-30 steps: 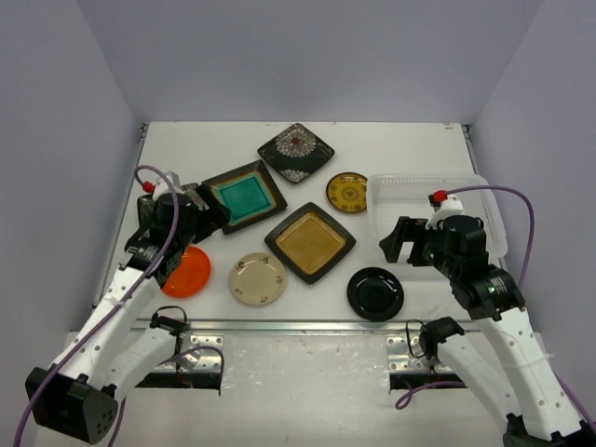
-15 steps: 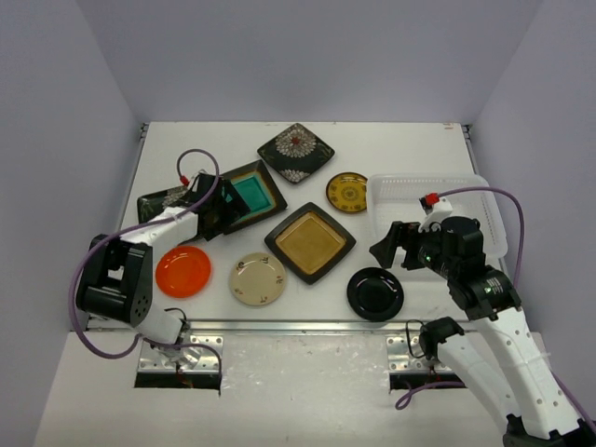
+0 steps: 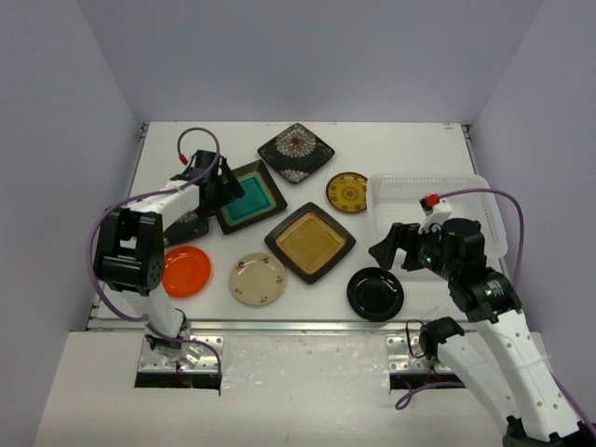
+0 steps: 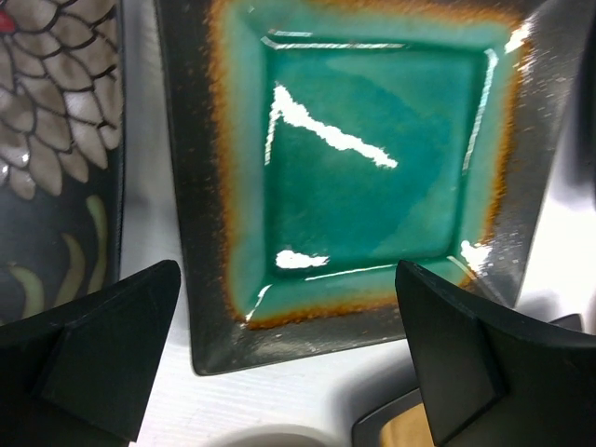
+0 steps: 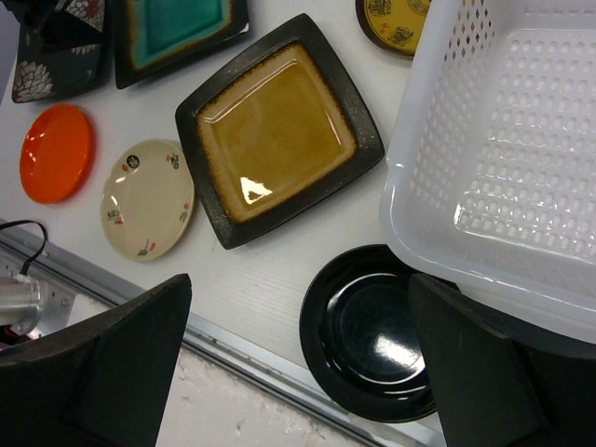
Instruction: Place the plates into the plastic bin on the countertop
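Note:
My left gripper (image 3: 225, 192) hangs open over the near edge of the square teal plate (image 4: 372, 158), both fingers wide of its rim and holding nothing. A black floral plate (image 4: 47, 140) lies just to its left. My right gripper (image 5: 303, 372) is open above the glossy black round plate (image 5: 372, 335), which is just in front of the white plastic bin (image 5: 503, 158). The bin (image 3: 438, 214) has nothing in it. The amber square plate (image 3: 310, 242), cream plate (image 3: 258, 277), orange plate (image 3: 186, 270), yellow patterned plate (image 3: 346, 192) and a second floral square (image 3: 296, 152) lie on the countertop (image 3: 400, 149).
Lavender walls close in the countertop on three sides. A metal strip (image 3: 298, 326) runs along the front edge. My left arm (image 3: 140, 233) lies over a floral plate at the left. A purple cable (image 3: 507, 200) arcs over the bin.
My left arm has come down, bringing its open gripper closer to the teal plate. The right gripper drifted slightly left. No plate has moved.

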Controlling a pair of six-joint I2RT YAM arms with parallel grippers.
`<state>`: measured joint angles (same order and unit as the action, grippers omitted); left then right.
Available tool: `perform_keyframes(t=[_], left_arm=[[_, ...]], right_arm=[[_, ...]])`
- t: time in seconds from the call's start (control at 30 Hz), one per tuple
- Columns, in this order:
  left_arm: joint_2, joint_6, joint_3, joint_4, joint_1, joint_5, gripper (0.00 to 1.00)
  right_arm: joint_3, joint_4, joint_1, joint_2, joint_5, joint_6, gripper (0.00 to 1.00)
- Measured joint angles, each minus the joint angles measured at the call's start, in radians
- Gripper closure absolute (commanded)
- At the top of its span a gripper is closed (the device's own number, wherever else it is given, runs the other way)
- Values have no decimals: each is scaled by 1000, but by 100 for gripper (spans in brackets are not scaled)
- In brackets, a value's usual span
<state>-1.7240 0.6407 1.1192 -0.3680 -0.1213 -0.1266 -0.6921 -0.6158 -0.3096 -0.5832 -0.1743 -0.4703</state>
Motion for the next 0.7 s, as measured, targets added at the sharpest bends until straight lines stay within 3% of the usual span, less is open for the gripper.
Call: perform_keyframes(t=[0.43,0.7], left_arm=[[81,0,-174,40,10,48,5],[78,23,-266,155,9,100,24]], right_arm=[[17,17,0,-27,-35,1,1],[17,18,0,-27,-52,4,1]])
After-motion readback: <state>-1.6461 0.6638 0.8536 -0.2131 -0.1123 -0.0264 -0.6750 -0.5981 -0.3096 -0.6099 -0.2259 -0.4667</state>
